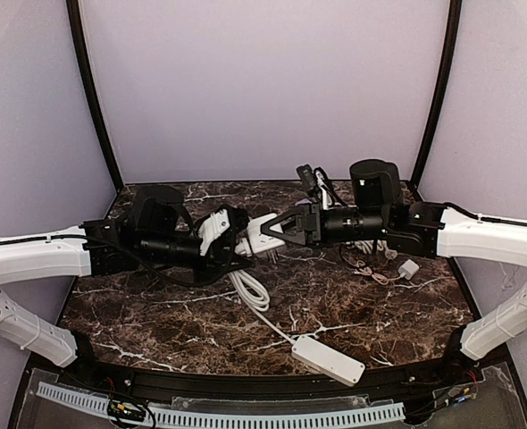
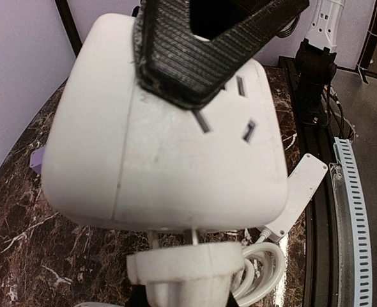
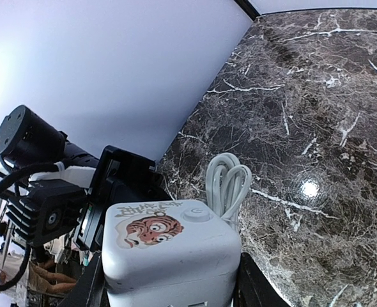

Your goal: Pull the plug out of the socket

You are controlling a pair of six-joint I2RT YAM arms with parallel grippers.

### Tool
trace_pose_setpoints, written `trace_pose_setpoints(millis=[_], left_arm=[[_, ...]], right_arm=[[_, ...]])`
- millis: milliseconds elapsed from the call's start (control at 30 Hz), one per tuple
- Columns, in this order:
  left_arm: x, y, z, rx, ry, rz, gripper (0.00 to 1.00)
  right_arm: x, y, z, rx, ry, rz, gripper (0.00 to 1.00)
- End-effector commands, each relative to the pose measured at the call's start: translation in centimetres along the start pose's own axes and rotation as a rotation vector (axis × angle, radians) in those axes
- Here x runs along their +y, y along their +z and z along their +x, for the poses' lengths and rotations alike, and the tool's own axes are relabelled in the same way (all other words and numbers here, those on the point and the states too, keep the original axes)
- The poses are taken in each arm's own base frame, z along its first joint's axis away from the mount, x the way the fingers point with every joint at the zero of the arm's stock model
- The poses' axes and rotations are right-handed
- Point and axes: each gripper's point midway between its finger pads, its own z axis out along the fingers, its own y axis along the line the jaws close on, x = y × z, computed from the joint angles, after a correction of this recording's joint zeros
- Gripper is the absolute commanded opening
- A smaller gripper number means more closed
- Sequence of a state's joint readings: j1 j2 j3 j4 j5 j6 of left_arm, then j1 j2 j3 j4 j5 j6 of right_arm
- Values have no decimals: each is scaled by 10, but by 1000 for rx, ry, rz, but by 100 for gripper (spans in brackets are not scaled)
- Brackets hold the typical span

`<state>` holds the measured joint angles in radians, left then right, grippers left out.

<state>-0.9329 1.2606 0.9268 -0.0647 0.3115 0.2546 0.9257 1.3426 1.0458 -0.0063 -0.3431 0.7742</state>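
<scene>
We see a robotics lab cell: a left arm (image 1: 31, 255) and a right arm (image 1: 491, 237) at a marble-look table (image 1: 156, 313), boxed by 3 plain lilac panels (image 1: 263, 80).

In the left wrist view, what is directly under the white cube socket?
The plug sits just under the socket, with bare pins showing in the gap between them. How deep the pins go inside is hidden by the socket body.

The marble table (image 1: 380, 304) is seen from above and behind. The socket (image 2: 176, 160) is framed closely from opposite sides by both wrist cameras, the plug (image 2: 188, 272) by the left only.
</scene>
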Motion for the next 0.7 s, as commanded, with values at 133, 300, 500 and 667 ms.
trace_pose_setpoints(millis=[133,300,500,667], left_arm=[[-22,-14,9,43,-64,120,1],[-20,-16,8,39,-69,114,1],[-18,-16,8,33,-76,113,1],[-17,-14,10,38,-79,113,1]], right_arm=[[32,-18,-26,-69,-238,-203,0],[69,-32,-12,-5,-273,-409,0],[90,-46,-4,32,-305,-535,0],[97,-52,-5,23,-317,-554,0]])
